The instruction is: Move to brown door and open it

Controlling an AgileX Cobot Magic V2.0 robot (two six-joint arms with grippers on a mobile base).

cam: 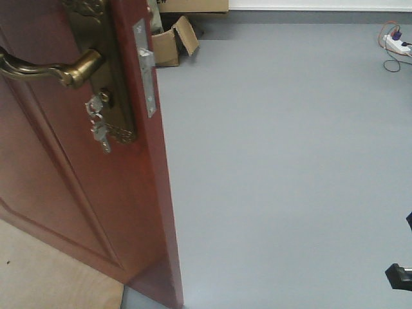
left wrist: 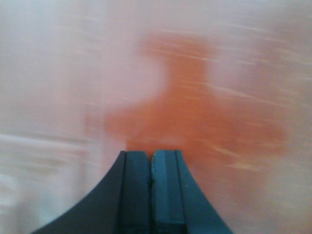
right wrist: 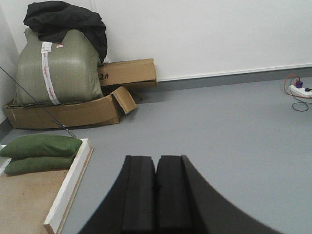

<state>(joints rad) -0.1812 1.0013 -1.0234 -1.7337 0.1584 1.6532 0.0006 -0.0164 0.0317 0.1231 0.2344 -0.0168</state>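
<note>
Where the door stands: the glossy reddish-brown panelled wooden door [cam: 58,193] fills the front view from 9 to 7 o'clock, its narrow edge turned towards us and its hinge side cut off by the frame.
Handle: an ornate brass lever handle [cam: 51,67] sits at 10 o'clock and runs off the left border, untouched by either arm.
Keys: small silver keys [cam: 98,125] hang just below the lever, against the backplate.
Latch plate: a steel latch plate [cam: 146,67] is on the door's edge, at about 11 o'clock.
Left gripper [left wrist: 151,168]: the pads are pressed together with nothing between them; ahead is only a blurred orange-red surface, too smeared to identify.
Right gripper [right wrist: 156,168]: the pads are closed together and empty, over the smooth grey floor [right wrist: 219,126].
Beyond the door: an open brown cardboard box [cam: 172,42] at 12 o'clock and a white power strip [cam: 397,44] at 2 o'clock, half cut off.
Right wrist view: an olive-green sack [right wrist: 58,73] under a black garment [right wrist: 63,22] at 10 o'clock, and a white wooden beam [right wrist: 68,187] at 8 o'clock.
Hard to tell: a black part [cam: 400,275] at 4 o'clock, clipped by the frame.
</note>
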